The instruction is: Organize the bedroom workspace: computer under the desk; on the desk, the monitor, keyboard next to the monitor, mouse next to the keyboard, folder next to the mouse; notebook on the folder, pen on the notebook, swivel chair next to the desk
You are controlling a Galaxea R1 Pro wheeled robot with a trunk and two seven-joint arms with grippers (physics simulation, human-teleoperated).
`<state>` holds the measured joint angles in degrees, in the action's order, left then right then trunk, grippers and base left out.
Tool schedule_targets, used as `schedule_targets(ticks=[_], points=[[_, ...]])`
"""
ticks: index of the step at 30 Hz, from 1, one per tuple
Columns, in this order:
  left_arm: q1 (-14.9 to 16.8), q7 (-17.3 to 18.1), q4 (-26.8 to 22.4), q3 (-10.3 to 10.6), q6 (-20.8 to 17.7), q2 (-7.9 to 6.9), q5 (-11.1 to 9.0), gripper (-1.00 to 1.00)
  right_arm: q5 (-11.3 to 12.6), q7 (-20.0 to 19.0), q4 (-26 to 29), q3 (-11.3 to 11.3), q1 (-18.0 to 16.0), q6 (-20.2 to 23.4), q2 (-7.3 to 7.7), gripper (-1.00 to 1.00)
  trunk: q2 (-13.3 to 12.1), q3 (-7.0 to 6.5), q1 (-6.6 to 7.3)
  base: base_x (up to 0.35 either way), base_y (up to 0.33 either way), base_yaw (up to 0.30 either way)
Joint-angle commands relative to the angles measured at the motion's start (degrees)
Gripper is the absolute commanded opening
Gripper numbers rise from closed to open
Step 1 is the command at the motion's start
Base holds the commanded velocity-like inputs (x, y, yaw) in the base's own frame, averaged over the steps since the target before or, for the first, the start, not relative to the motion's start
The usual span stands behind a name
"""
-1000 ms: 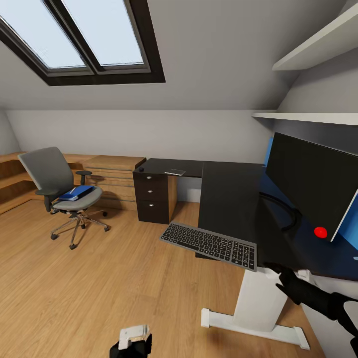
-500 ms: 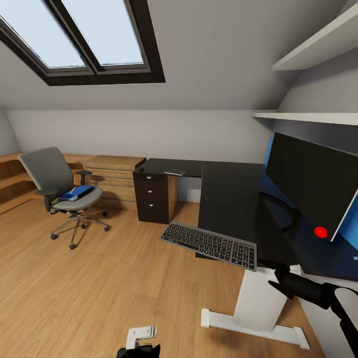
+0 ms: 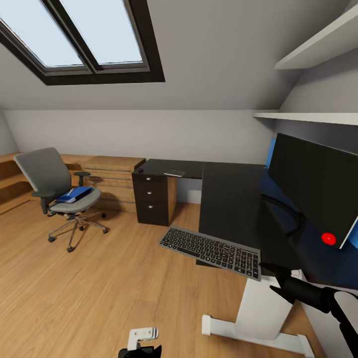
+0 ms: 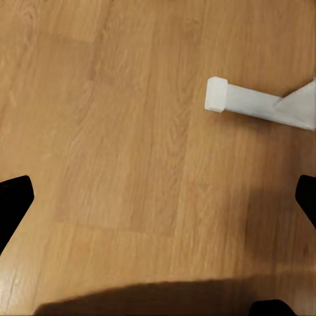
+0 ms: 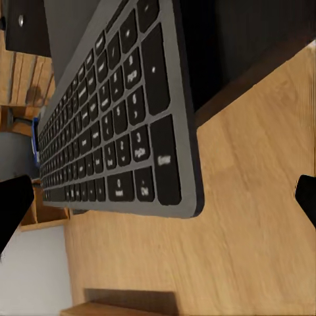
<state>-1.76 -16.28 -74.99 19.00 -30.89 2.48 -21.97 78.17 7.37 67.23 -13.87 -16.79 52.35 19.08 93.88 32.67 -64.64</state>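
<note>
A grey keyboard (image 3: 211,247) lies at the near edge of the black desk (image 3: 228,199), partly overhanging the floor. My right gripper (image 3: 272,271) is open just off its near right corner; in the right wrist view the keyboard (image 5: 112,118) lies ahead of the open right gripper (image 5: 158,197). The monitor (image 3: 313,184) stands on the desk at the right. A swivel chair (image 3: 49,184) at the left carries a blue folder (image 3: 74,194). A notebook (image 3: 175,172) and a small dark mouse (image 3: 141,169) lie on the desk's far wing. My left gripper (image 3: 141,343) hangs low and open over the floor (image 4: 131,131).
A dark drawer unit (image 3: 151,196) stands under the far wing, with low wooden cabinets (image 3: 112,174) behind the chair. The desk's white leg (image 3: 261,308) and its foot (image 4: 257,102) are close to my right arm. Wall shelves (image 3: 318,117) hang above the monitor.
The view has shifted slightly. My right gripper has stayed by the keyboard's corner. The left gripper has sunk lower. The keyboard stays put.
</note>
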Motion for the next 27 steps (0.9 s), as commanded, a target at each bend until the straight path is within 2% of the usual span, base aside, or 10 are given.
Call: schedule_targets(ticks=[1, 3, 8, 13, 27], points=[[0.01, -0.48, -0.12, 0.06, -0.14, 0.01, -0.61, 1.00, 0.72, 0.57, -0.34, -0.16, -0.06, 0.13, -0.01, 1.00, 0.03, 0.05, -0.02, 0.104, 0.000, 0.000], [0.01, -0.49, -0.13, 0.06, -0.16, 0.03, -0.61, 1.00, 0.76, 0.56, -0.56, -0.43, -0.07, 0.09, -0.02, 1.00, 0.03, 0.05, -0.02, 0.075, 0.000, 0.000], [0.01, -0.78, -0.25, 0.08, -0.29, 0.16, -0.61, 1.00, 0.89, 0.59, -0.99, -3.29, -0.08, -2.17, -0.44, 1.00, 0.03, 0.05, -0.02, 0.022, 0.000, 0.000], [0.01, -0.91, -0.32, 0.15, -0.31, 0.23, -0.67, 1.00, 1.00, 0.54, -1.07, -3.71, -0.09, -2.75, -0.45, 1.00, 0.03, 0.05, -0.02, 0.003, 0.000, 0.000], [0.01, -0.94, -0.59, 0.07, -0.40, 0.24, -0.79, 1.00, 0.93, 0.62, -1.72, -3.76, -0.09, -2.96, -0.55, 1.00, 5.64, 2.56, -3.09, 0.000, 0.000, 0.000]])
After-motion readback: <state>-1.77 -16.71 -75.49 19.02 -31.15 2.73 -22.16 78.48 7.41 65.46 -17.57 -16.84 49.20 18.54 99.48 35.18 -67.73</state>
